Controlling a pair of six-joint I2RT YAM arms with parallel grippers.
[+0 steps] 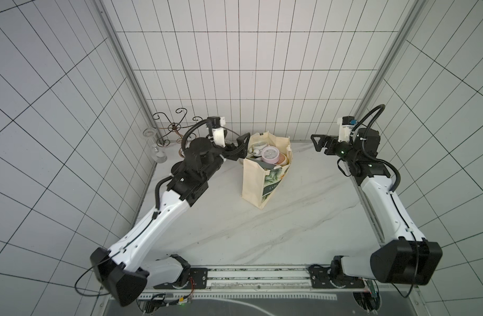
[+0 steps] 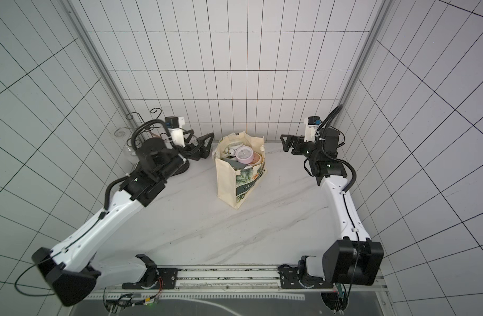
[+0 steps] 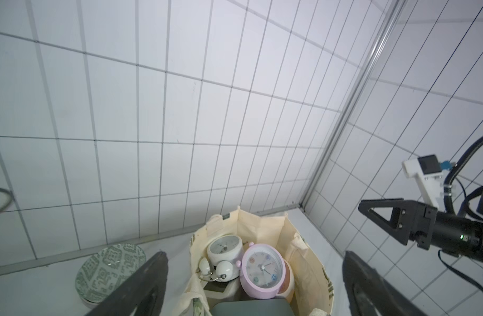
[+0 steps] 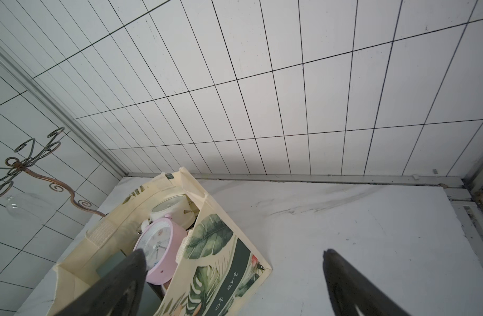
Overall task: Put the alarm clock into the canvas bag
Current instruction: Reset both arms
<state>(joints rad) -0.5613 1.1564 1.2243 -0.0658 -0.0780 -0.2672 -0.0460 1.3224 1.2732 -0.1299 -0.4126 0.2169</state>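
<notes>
- Left wrist view, looking down into the canvas bag (image 3: 262,229): cream woven cloth, stiff and boxy, mouth gaping open, flat webbing handles folded inward.
- Printed on one outer face: large green leaves, a dark band with pale lettering, a touch of orange.
- Standing upright on the white marble-look tabletop (image 1: 262,232), near the middle of its far edge, close to the tiled back wall.
- Two alarm clocks inside the bag, both round and smooth-cased.
- Pink alarm clock (image 3: 262,269): pale dial, coloured numerals, tilted face-up on top of the load.
- White alarm clock (image 3: 223,249): touching the pink one, lying face-up, with two shiny domed bells.
- Under the pink clock, one peach cylinder (image 3: 286,281); next to it, one matte grey-green block (image 3: 251,307) with rounded corners. Cannot tell what either is.
- Left claw (image 1: 241,147): two black triangular open-frame fingers, spread wide, holding nothing, just beside the bag's left rim.
- Right claw (image 1: 317,143): same black fingers, spread wide, empty, well apart from the bag on its right, above the far right part of the tabletop.
- Far left corner of the tabletop: one wire stand (image 1: 174,125) of thin dark metal with curled ends, and one clear stemmed glass (image 1: 155,149) at it.
- On the tabletop left of the bag: one round lidded pot, pale with a green geometric pattern.
</notes>
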